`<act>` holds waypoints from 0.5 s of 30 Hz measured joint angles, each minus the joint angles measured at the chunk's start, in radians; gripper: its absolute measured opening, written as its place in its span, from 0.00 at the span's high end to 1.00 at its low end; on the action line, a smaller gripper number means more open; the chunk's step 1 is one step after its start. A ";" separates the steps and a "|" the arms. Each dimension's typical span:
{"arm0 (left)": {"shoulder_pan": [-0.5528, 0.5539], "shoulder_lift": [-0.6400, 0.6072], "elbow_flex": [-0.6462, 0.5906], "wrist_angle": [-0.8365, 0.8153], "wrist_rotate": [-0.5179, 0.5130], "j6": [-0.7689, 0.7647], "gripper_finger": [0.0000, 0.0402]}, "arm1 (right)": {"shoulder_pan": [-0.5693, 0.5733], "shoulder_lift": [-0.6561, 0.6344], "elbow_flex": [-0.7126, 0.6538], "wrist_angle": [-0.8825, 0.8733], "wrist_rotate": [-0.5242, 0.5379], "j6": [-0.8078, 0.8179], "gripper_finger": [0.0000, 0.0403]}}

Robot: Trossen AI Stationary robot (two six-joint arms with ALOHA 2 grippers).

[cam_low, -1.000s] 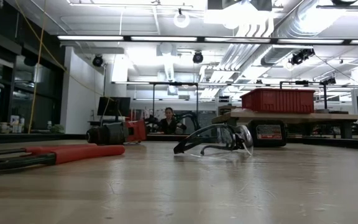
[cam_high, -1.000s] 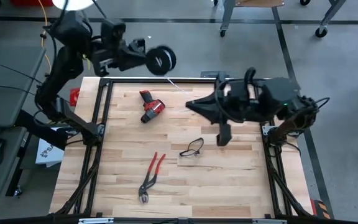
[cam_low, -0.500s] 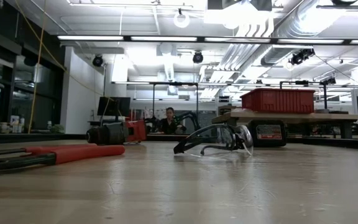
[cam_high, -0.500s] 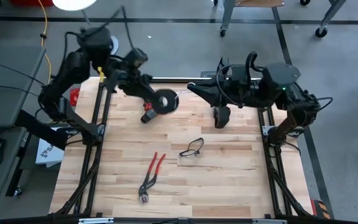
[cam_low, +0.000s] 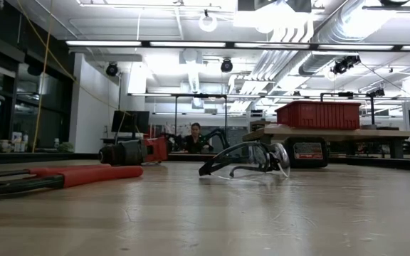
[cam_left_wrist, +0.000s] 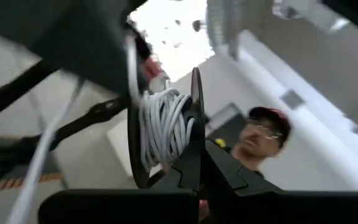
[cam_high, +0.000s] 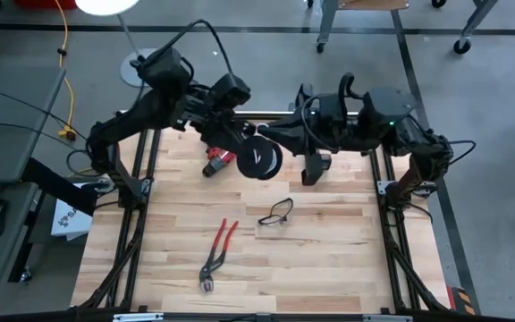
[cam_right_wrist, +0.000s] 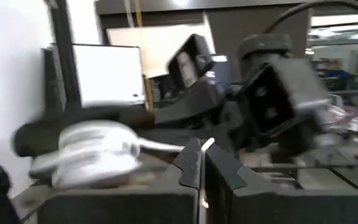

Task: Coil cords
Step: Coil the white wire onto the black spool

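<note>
- Overhead, high view: the left gripper [cam_high: 244,148] holds the black spool [cam_high: 260,160] above the table's [cam_high: 329,259] far edge, beside the red drill [cam_high: 218,159]. The right gripper [cam_high: 280,136] sits just beside the spool, fingers pressed together. Safety glasses [cam_high: 276,212] and red pliers [cam_high: 216,253] lie untouched mid-table.
- Low view: neither gripper appears; glasses, drill, pliers and a black box-like object rest on the table.
- Left wrist view: fingers clamp the spool's rim [cam_left_wrist: 194,118]; several turns of white cord [cam_left_wrist: 163,127] are wound on it, and a strand [cam_left_wrist: 39,162] trails away.
- Right wrist view: closed fingertips [cam_right_wrist: 199,163] pinch the cord's end [cam_right_wrist: 160,147] leading from the spool.
- Judgement: coiling is partly done; the loose tail remains.
</note>
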 joint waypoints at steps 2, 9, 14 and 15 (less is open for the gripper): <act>-0.002 0.020 0.000 0.110 0.003 -0.048 1.00 | 0.000 0.002 0.000 0.012 -0.033 0.000 1.00; 0.013 0.045 -0.001 0.331 -0.054 -0.049 1.00 | 0.010 0.001 0.000 0.028 -0.031 0.050 0.98; 0.028 0.044 -0.001 0.428 -0.147 0.053 1.00 | 0.011 0.014 0.001 0.049 0.001 0.062 0.83; 0.028 0.045 -0.001 0.452 -0.167 0.072 1.00 | 0.010 0.023 0.001 0.056 0.014 0.067 0.79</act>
